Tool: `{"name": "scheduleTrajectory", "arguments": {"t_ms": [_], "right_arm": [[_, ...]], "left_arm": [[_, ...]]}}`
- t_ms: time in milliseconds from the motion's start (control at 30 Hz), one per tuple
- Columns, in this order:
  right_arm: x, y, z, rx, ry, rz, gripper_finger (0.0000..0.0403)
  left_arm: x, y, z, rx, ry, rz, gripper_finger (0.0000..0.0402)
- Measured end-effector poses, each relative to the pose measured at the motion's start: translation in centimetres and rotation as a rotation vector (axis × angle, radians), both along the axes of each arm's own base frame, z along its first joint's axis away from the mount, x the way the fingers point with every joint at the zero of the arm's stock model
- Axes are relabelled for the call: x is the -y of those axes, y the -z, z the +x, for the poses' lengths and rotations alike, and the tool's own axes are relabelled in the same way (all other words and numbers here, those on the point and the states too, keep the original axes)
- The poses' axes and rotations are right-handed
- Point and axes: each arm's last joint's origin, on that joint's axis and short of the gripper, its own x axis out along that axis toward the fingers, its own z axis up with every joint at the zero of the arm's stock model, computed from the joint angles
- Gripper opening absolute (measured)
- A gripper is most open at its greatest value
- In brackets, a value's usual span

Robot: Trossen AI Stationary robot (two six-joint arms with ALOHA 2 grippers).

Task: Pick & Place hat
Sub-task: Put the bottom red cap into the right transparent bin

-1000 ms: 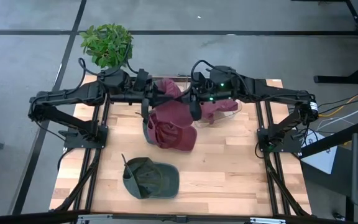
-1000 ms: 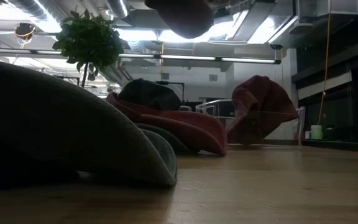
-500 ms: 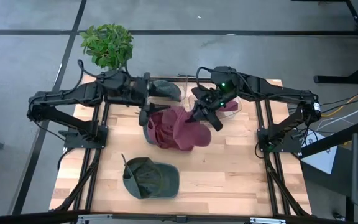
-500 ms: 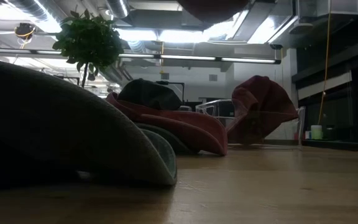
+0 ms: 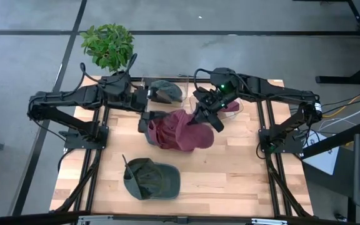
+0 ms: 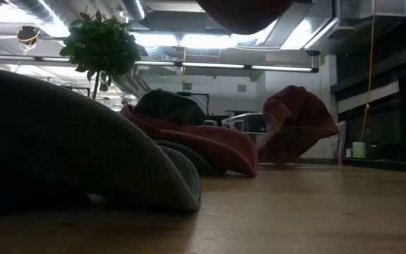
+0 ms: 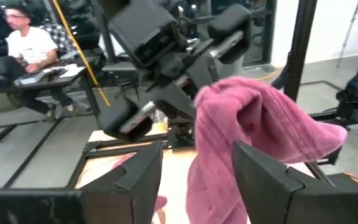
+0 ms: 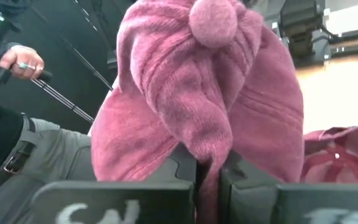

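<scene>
Your right tool is pinching the pink knit hat, which is hanging straight below it; your left tool is gaping empty alongside.

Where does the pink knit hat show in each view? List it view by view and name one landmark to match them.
High view: pink knit hat at table centre, hanging beside the right arm.
Low view: only its dark underside at the top edge.
Left wrist view: right of centre, draped.
Right wrist view: fills the middle, pinched in the right gripper.
Shared landmark: potted plant, in the high and low views only.
</scene>
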Motion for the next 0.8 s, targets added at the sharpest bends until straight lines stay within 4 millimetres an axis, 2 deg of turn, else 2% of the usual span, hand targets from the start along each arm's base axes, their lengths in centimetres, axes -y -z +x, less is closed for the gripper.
{"name": "scheduleTrajectory", "arguments": {"t_ms": [200,567,800], "right_arm": [[0.0,-0.1,0.1,0.013,0.008,-0.013,0.0014],[0.1,-0.6,0.3,0.081,0.02,-0.047,0.0014],[0.1,-0.8,0.4,0.108,0.016,-0.048,0.0014]], "left_arm": [[0.1,-0.1,-0.2,0.005,0.03,-0.032,0.0183],[0.2,0.9,1.3,-0.041,0.058,-0.084,0.0182],[0.2,0.9,1.5,-0.029,0.058,-0.083,0.018]]}}
